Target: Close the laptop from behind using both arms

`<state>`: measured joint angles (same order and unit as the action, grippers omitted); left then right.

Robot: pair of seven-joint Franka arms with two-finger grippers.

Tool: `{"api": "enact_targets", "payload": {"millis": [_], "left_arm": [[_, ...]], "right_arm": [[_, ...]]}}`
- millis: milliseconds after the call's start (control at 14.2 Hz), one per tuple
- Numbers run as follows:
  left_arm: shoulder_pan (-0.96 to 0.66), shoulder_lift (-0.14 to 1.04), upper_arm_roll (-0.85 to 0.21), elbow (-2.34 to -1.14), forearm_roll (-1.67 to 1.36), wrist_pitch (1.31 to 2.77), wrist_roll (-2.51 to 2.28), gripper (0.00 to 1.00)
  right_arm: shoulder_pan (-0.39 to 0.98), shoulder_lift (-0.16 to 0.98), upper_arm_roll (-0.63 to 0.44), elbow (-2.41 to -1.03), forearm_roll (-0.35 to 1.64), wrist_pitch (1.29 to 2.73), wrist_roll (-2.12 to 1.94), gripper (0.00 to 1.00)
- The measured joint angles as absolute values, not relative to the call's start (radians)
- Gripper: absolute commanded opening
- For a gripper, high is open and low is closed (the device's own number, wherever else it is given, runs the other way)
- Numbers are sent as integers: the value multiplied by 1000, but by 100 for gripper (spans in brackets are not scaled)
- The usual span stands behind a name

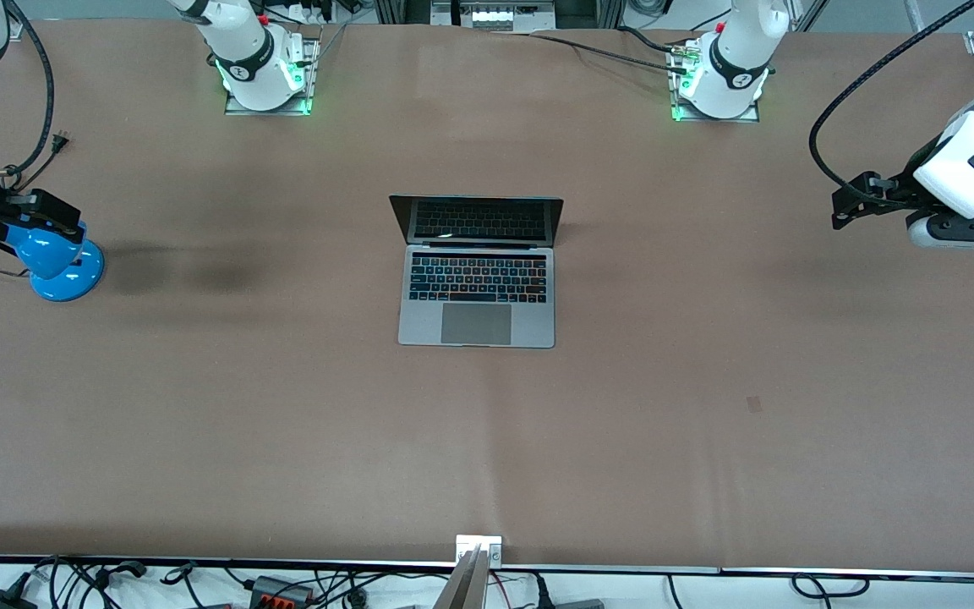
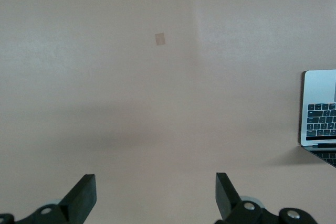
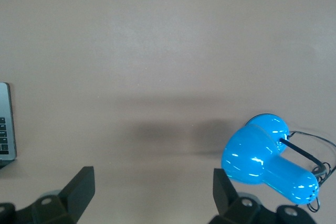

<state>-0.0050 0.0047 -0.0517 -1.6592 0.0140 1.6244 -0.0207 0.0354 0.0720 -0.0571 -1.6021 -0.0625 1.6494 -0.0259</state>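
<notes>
Silver laptop (image 1: 477, 279) is sitting open; my left gripper (image 2: 156, 192) and right gripper (image 3: 153, 190) are hanging wide (well apart from it). Uneven pushing might twist it.

Laptop (image 1: 477, 272) sits open (screen dark) mid-table, both tools well apart from it.

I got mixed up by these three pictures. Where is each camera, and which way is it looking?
Front view: high up across the table, looking at both arms' bases and the open laptop in the middle; the left gripper and right gripper hang at the ends.
Left wrist view: on the left arm, looking down at the table; its open fingers show.
Right wrist view: on the right arm, looking down at the blue lamp; its open fingers show.
Shared: every view shows the laptop.
</notes>
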Motion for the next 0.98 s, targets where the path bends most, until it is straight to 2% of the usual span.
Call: {"api": "enact_targets", "payload": {"millis": [421,842,912,982], "left_arm": [[-5,35,-52,-1659,6,1576,-19,100],[-5,96,-51,-1659,-3,1556,-14,100],[-5,103,-51,-1659,-4,1555,-13,89],[-5,108,-52,-1659,-4,1549,-13,70]], "right_arm": [[128,116,-50,-1618,11,1645,-25,100],[142,141,-50,-1699,150,1677,-26,100],[150,141,-50,-1720,192,1686,-27,100],[158,141,-48,-1741,245,1695,-33,100]]}}
